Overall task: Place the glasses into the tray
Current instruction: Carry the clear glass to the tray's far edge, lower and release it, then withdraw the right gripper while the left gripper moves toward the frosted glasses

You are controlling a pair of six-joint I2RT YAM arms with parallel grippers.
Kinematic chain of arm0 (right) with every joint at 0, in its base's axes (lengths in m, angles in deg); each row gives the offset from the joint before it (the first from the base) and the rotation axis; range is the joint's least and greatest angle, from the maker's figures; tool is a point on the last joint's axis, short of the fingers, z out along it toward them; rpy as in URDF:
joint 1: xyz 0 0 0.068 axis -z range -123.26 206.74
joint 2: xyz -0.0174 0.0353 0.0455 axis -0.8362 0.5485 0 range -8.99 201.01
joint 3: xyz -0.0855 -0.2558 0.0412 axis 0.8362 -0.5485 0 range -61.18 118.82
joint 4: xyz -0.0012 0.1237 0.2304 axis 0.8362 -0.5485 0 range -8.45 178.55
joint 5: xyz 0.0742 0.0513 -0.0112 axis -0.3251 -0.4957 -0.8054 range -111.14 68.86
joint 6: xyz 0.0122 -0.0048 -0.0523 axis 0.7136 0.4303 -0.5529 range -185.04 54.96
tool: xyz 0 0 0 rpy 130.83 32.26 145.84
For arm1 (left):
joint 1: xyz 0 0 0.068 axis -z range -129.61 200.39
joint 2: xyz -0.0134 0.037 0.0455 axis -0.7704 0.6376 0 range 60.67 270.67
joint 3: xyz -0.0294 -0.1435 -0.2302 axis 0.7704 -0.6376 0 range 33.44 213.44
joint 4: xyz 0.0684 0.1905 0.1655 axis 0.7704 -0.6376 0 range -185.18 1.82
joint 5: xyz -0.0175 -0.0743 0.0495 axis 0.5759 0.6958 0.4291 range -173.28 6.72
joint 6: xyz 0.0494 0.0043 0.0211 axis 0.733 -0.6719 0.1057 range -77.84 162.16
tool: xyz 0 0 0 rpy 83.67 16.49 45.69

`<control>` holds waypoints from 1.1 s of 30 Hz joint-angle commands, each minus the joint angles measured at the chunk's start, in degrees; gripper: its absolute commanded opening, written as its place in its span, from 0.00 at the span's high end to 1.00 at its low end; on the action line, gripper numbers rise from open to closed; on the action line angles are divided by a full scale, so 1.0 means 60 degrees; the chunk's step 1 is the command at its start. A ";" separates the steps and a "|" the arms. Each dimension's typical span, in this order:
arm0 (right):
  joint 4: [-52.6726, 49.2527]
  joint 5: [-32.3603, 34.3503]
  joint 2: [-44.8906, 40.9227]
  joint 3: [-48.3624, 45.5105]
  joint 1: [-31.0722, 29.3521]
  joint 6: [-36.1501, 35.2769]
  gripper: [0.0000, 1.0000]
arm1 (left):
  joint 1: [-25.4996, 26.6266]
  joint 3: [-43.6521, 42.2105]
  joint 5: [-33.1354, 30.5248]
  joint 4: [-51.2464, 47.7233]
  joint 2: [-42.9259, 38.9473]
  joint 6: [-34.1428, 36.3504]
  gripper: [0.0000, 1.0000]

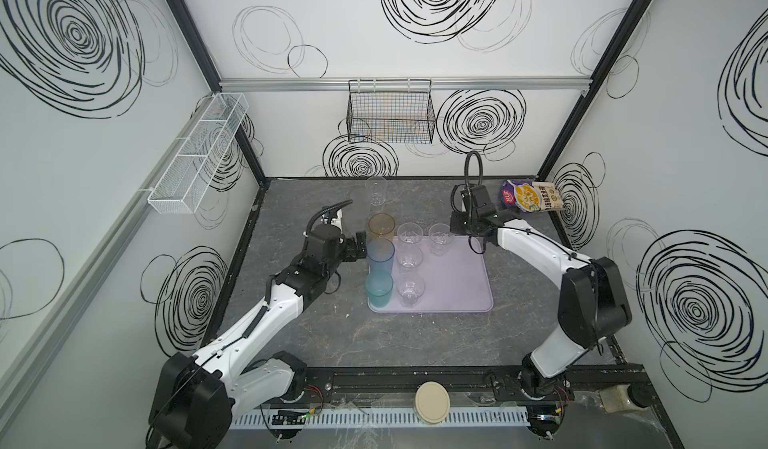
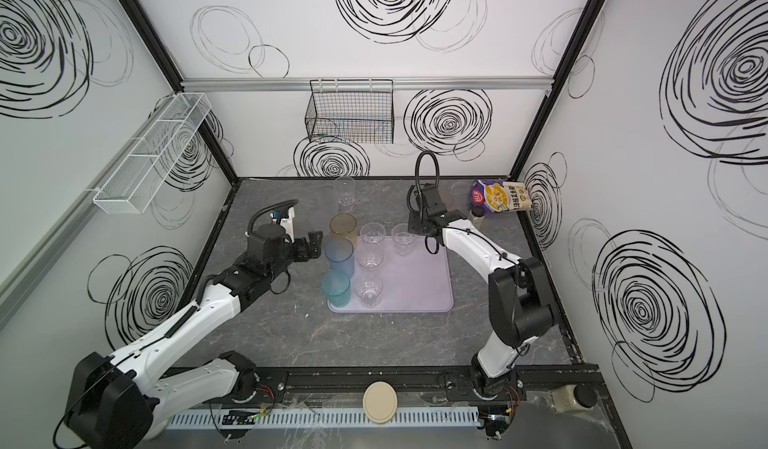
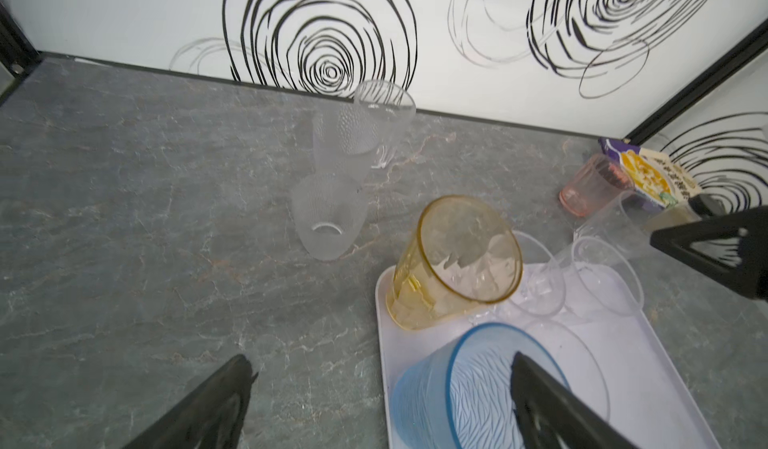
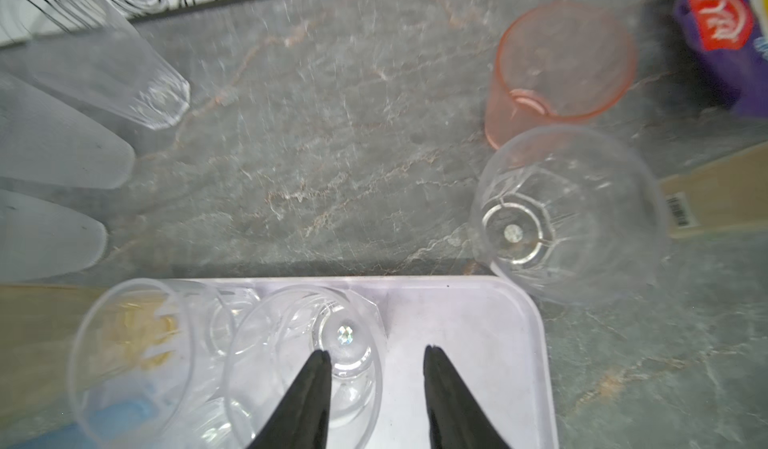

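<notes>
The clear tumbler [image 4: 286,334] rests unaided on the lilac tray [image 4: 478,322], its wall between the parted, slack jaws of my right gripper [image 4: 374,349].

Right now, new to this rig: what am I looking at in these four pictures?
Two robot arms, left arm and right arm, stand at the near edge of a grey table; each ends in a two-fingered tool. The two wide pictures come from one stereo camera overhead; the two close-ups come from a camera on each wrist. A lilac tray holds seven glasses: amber, blue, teal and four clear. Off it stand two frosted glasses, a pink glass and two more clear ones; a snack bag sits in the far right corner. The left tool is wide open and empty. The right tool is open astride the rim of one clear glass on the tray, not gripping it.
</notes>
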 commanded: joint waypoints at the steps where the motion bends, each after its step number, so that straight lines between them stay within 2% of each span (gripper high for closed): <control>1: 0.0152 -0.0342 -0.0880 -0.0516 -0.0018 0.0275 0.56 | -0.0566 0.1000 0.0690 -0.0161 0.0687 0.0357 0.03; 8: 0.0737 -0.1083 -0.2186 -0.2088 -0.0080 0.0446 0.55 | -0.1482 0.2572 0.1350 0.0672 0.2735 0.0391 0.04; 14: 0.0426 -0.1099 -0.2580 -0.2525 -0.0467 0.0587 0.55 | -0.2489 0.4655 0.2614 0.0873 0.5258 -0.0094 0.11; 17: 0.0404 -0.1048 -0.2605 -0.2662 -0.0570 0.0562 0.55 | -0.2692 0.5578 0.3107 0.0807 0.6450 0.0212 0.12; 20: 0.0284 -0.0836 -0.2448 -0.2704 -0.0633 0.0360 0.55 | -0.2853 0.6474 0.3723 0.0605 0.7507 0.0670 0.18; 26: -0.0227 -0.0382 -0.2170 -0.2428 -0.0617 0.0366 0.55 | -0.3031 0.7788 0.4458 0.0349 0.8945 0.1388 0.19; 30: -0.0072 -0.0460 -0.2092 -0.2477 -0.0613 0.0383 0.55 | -0.3050 0.8574 0.4800 0.0050 0.9774 0.1583 0.20; 33: -0.0147 -0.0527 -0.1898 -0.2367 -0.0613 0.0368 0.55 | -0.3090 0.9062 0.4640 -0.0267 1.0263 0.1785 0.21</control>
